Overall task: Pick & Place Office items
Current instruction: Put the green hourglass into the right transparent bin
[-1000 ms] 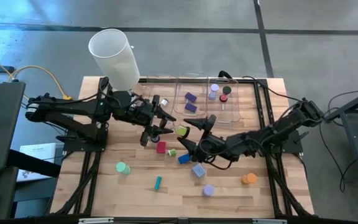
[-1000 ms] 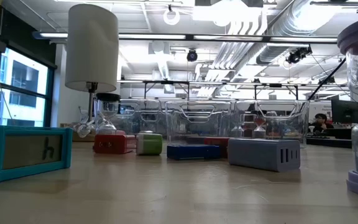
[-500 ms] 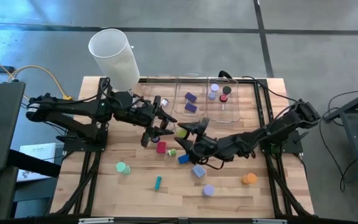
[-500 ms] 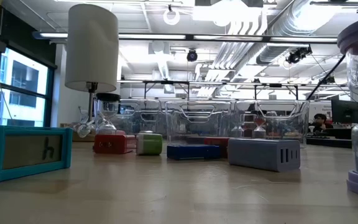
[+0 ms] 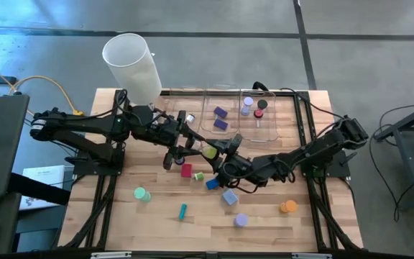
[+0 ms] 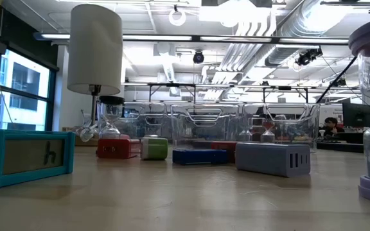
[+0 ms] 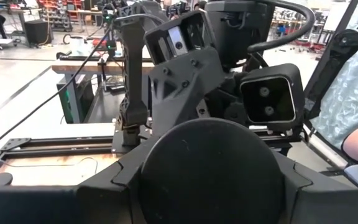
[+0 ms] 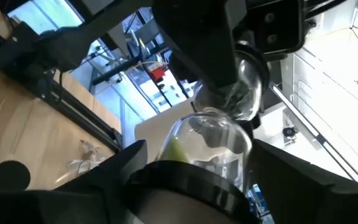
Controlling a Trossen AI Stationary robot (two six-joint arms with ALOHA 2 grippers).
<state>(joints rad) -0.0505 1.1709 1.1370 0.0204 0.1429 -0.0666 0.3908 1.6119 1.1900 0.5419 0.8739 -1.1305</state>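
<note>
A small clear sand timer with black end caps (image 8: pixel 213 140), yellow-green inside (image 5: pixel 209 152), sits between my two grippers at the table's middle. My left gripper (image 5: pixel 181 150) is shut on one cap (image 7: pixel 219 180). My right gripper (image 5: pixel 216 157) is open, level and pointing toward the table's left. Its fingers (image 8: pixel 120 171) stand on either side of the timer's other black cap (image 8: pixel 191 199). Neither gripper shows in the low view. My left gripper pinches the timer's black end cap (image 7: pixel 219 180) between its two fingers, coming level from the table's left. The cap faces the wrist camera and hides the rest. The timer sticks out toward my right gripper. I cannot tell whether my right gripper touches the other cap.
Clear bins (image 5: pixel 239 119) at the far side hold purple blocks and round pieces. A tall white cylinder (image 5: pixel 131 65) stands far left. Loose pieces lie nearer: a red block (image 5: pixel 186 170), a blue block (image 5: pixel 213 183), a lavender block (image 5: pixel 229 196), an orange roll (image 5: pixel 287 207) and a teal stick (image 5: pixel 182 210).
My right gripper has gone toward the table's left, toward my left gripper and the timer, with its fingers spread. My left gripper and the timer have kept still.
</note>
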